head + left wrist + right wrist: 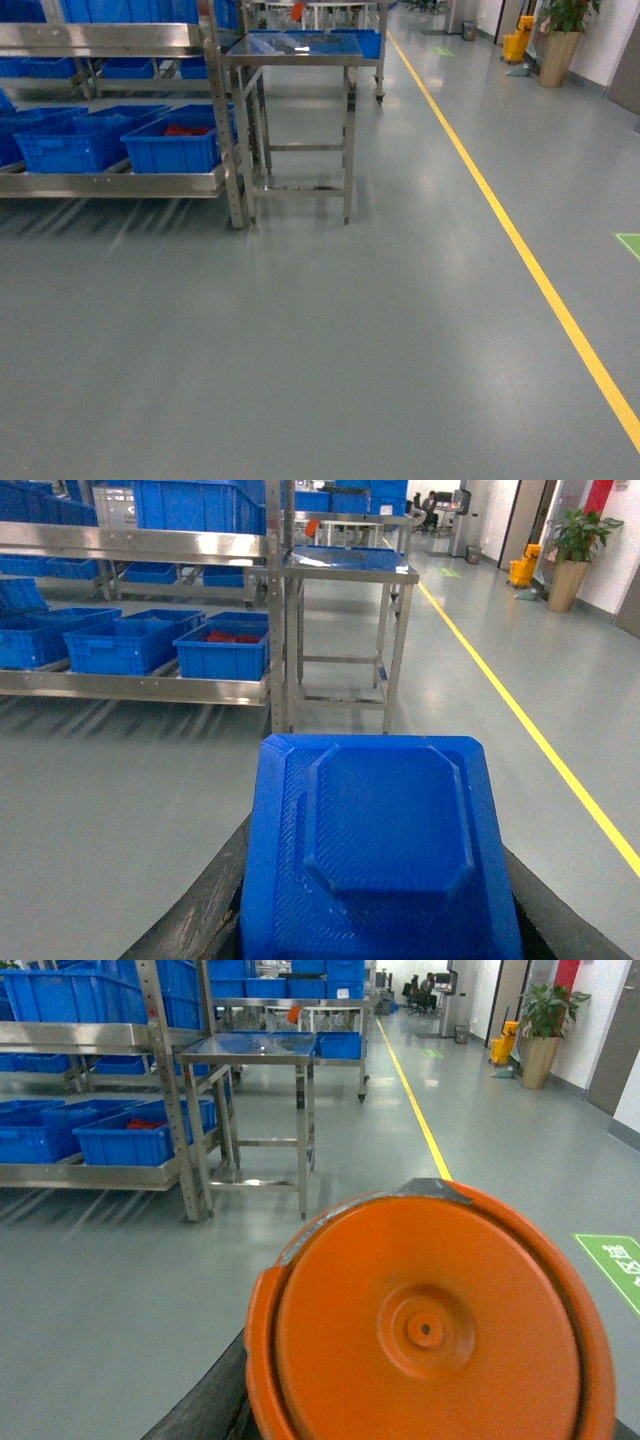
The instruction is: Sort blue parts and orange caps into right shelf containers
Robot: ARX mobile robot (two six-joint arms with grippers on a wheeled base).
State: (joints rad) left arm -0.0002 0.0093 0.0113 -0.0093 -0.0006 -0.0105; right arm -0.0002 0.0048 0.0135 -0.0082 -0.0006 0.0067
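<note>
Neither pincer shows in full, so I cannot tell their grip. A blue part (380, 850) fills the left wrist view, an orange cap (430, 1325) the right. The robot is carrying them. Next it must roll to the shelf (120, 182), where blue crates (175, 145) wait.

Right wrist view. Orange cap (430, 1320): round, flat, raised hub at centre; fills the lower foreground, claw partly visible. Steel shelf rack (160, 1090): left side, blue crates (125, 1140) on its lower shelf; the crate at the shelf's right end holds red items. Steel bench (262, 1052): just right of the rack. Yellow floor line (415, 1100): running away. Potted plant (545, 1015): far right.
</note>
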